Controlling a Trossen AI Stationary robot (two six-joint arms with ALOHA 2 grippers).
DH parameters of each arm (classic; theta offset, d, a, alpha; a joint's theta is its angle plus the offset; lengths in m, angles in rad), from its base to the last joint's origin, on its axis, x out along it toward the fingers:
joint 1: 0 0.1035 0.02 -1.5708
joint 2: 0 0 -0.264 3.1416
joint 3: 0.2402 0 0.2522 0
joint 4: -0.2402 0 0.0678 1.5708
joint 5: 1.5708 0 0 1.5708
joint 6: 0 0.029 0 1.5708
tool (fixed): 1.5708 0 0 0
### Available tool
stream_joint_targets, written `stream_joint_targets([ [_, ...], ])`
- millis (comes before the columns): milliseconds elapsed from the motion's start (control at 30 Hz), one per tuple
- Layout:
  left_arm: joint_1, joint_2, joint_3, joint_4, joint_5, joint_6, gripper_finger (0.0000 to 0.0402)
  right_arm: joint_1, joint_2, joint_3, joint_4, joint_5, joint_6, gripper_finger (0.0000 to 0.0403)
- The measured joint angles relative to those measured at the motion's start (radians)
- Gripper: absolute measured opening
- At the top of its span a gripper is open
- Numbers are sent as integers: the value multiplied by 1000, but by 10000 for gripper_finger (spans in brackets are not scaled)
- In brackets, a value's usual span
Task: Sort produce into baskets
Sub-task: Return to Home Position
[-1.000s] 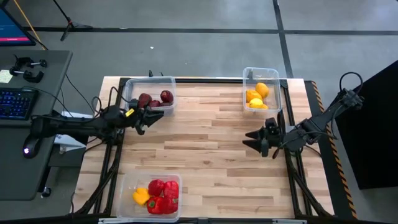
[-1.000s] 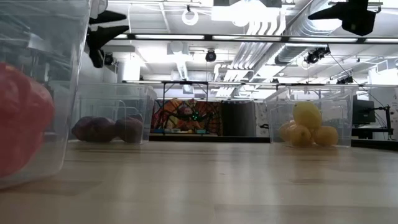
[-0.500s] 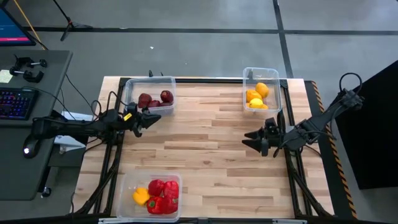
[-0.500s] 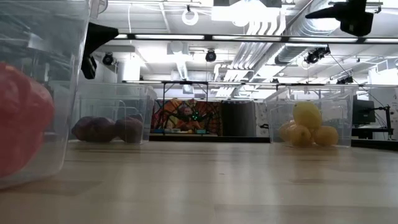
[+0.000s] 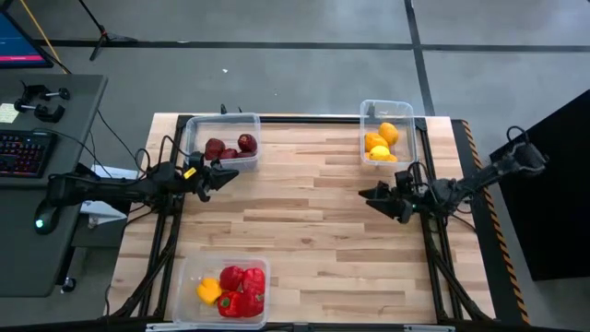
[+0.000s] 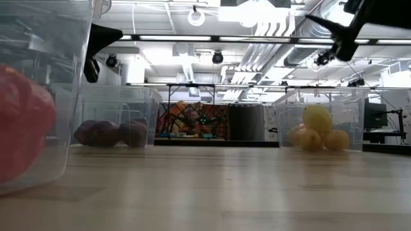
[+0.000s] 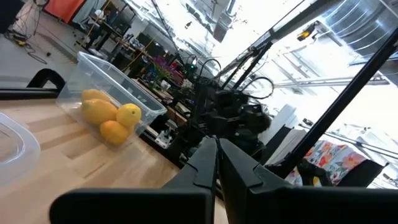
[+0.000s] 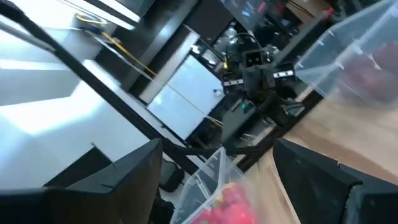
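Sorting looks done: maroon fruits in the eleven-o'clock basket, lemons in the one-o'clock basket, peppers in the seven-o'clock basket, nothing loose on the table, left gripper at nine with fingers together, right gripper at three with fingers apart.

text: none readable | labels: none | brands, numbers, signs: none

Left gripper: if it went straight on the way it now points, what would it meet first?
Probably the right gripper. The left gripper, raised and shut, points across the bare table toward it; the lemon basket lies off to one side of that line. Depth is hard to judge.
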State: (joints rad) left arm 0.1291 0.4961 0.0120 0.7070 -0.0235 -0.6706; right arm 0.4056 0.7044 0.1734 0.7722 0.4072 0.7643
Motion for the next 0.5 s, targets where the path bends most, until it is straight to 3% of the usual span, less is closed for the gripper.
stream_joint_targets([
  [300,0,0,1,-12,4,-51,3,-324,-1,-91,89,-437,-92,296],
  [400,0,1,1,-15,4,-51,3,-383,-14,-131,162,-519,-134,296],
  [500,0,1,1,-16,4,-51,3,-421,-35,-163,196,-537,-168,296],
])
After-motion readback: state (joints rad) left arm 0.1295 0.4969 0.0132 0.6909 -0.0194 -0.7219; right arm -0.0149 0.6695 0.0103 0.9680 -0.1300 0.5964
